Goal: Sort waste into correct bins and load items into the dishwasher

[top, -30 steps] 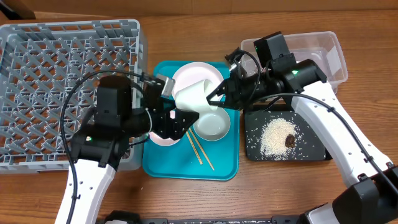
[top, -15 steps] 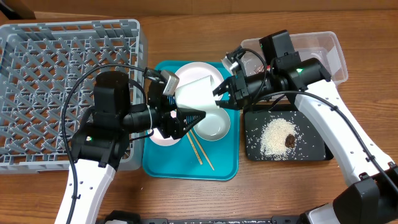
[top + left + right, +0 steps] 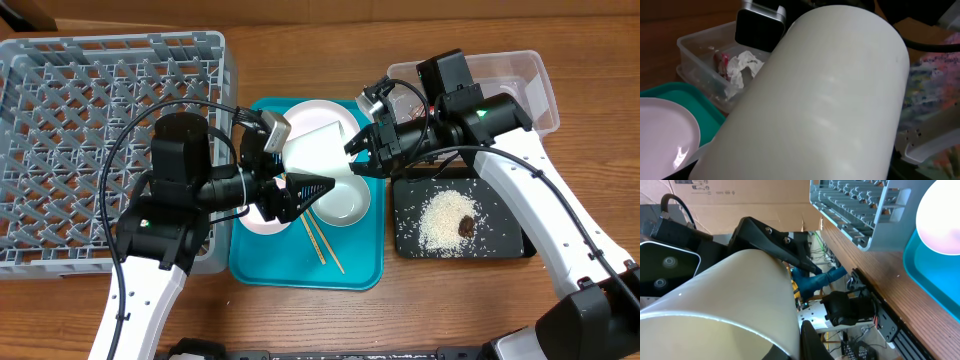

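Note:
The small white cup [image 3: 314,148] hangs tilted above the teal tray, and my right gripper [image 3: 356,152] is shut on its rim. In the right wrist view the cup [image 3: 725,300] fills the lower left, with a black finger against its rim. My left gripper [image 3: 312,190] is open just below and beside the cup, which fills the left wrist view [image 3: 815,100]. The white plate [image 3: 322,115], pink bowl [image 3: 258,222], whitish-grey bowl [image 3: 342,204] and chopsticks [image 3: 322,242] lie on the teal tray.
The grey dish rack [image 3: 110,140] stands at the left. The clear tub [image 3: 520,75] at the back right holds the red wrapper [image 3: 721,64] and the napkin [image 3: 745,67]. The black tray [image 3: 505,240] holds rice [image 3: 438,222] and a brown lump [image 3: 467,226]. The teal tray [image 3: 355,272] sits in the middle.
My left gripper has moved right towards the cup and its fingers have closed slightly. The right gripper has shifted the cup slightly up.

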`<action>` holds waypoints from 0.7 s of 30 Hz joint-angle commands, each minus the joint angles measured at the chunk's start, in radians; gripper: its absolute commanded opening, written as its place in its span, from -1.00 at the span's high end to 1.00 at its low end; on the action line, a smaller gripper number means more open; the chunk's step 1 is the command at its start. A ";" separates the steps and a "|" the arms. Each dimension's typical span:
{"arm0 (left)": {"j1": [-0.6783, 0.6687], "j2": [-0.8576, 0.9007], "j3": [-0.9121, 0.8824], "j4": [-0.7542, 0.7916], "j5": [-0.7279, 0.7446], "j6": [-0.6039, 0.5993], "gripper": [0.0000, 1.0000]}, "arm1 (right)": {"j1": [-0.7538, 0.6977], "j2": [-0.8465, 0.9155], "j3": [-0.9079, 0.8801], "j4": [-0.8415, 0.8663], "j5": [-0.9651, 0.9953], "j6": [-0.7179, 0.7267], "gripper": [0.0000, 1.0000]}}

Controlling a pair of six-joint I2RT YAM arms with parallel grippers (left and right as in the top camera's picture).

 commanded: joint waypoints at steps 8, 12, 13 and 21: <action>0.106 0.003 0.018 0.041 -0.087 -0.007 -0.61 | 0.032 -0.006 0.007 -0.026 -0.025 -0.026 0.92; 0.117 0.003 0.018 0.041 -0.054 -0.007 -0.57 | 0.032 -0.006 0.007 -0.025 -0.025 -0.026 0.92; 0.117 0.003 0.018 0.042 -0.048 -0.007 -0.55 | 0.032 -0.006 0.007 -0.025 -0.025 -0.026 0.92; 0.117 0.003 0.018 0.045 0.067 -0.003 -0.49 | 0.032 -0.006 0.007 -0.025 -0.026 -0.026 0.91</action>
